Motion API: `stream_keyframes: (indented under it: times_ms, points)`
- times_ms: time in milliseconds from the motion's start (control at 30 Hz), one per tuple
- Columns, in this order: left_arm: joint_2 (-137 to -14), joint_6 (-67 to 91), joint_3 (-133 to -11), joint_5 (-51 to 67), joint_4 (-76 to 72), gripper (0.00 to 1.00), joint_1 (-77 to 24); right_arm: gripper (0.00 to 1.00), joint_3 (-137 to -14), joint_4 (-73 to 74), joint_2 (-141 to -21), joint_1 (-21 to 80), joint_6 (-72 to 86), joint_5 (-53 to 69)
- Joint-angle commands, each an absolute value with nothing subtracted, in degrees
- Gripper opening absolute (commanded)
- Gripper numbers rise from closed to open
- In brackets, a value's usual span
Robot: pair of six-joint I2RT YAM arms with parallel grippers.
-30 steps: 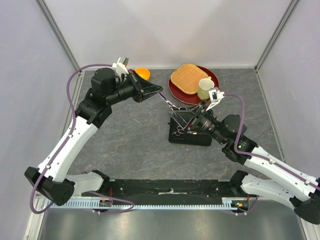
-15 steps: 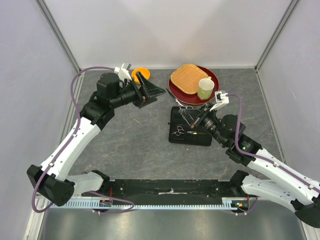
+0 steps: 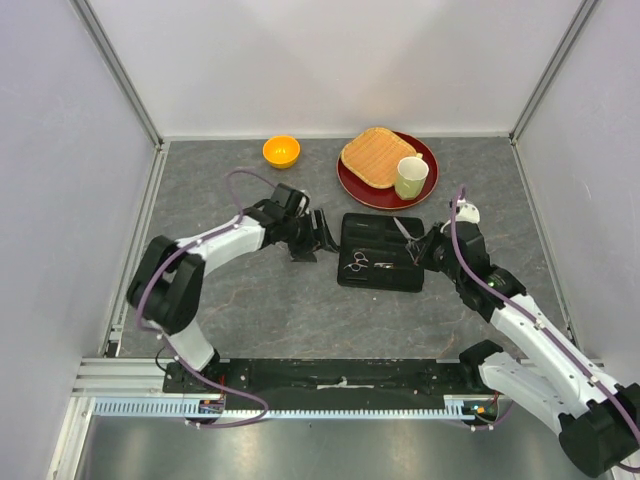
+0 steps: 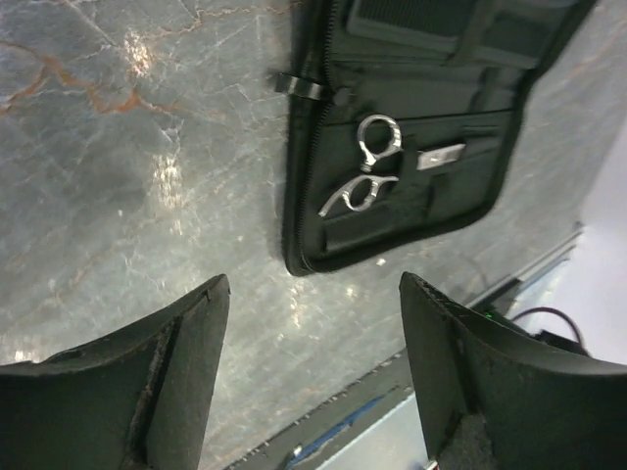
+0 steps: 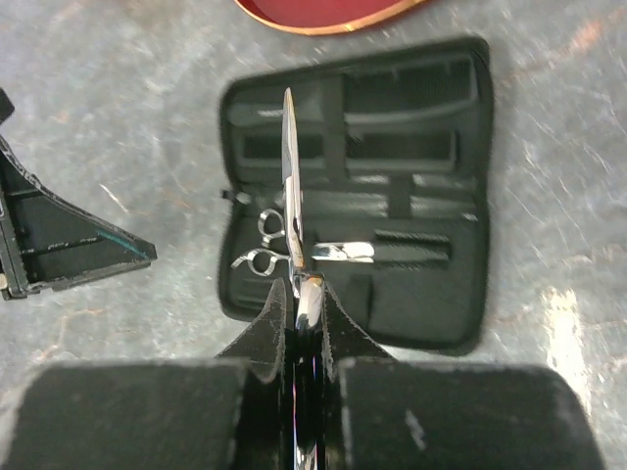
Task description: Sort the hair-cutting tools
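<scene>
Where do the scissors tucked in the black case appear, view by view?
Top external: tucked scissors mid-picture, in the left half of the black case.
Left wrist: upper centre.
Right wrist: left of centre, beside the held scissors.
Shared landmark: the black case.

Silver scissors (image 4: 367, 166); black case (image 4: 402, 211); grey table (image 4: 147, 147) with rusty veins; orange bowl (image 3: 281, 151); dark red plate (image 3: 385, 198); mug (image 3: 410, 177), seemingly pale green.

right tool (image 5: 302, 296) gripping scissors (image 5: 290, 166) (blades closed), over open case (image 5: 426, 304)
</scene>
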State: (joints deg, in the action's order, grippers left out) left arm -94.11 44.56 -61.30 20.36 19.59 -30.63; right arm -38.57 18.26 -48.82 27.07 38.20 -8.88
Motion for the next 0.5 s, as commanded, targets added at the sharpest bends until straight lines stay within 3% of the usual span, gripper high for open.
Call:
stream_keyframes:
  times_ms: [0,100,467]
  points:
    - [-101.5,38.8,-66.2,17.6,14.9,0.74,-32.6,0.00,-37.0,19.2,-47.9,24.3,38.6,-4.5]
    - [-106.2,39.0,-67.7,18.8,11.6,0.68,-32.9,0.00,-37.1,19.4,-48.0,23.8,38.1,-3.8]
    - [-114.9,35.8,-73.3,10.5,1.7,0.70,-32.9,0.00,-35.9,19.2,-49.7,23.0,36.9,-2.5]
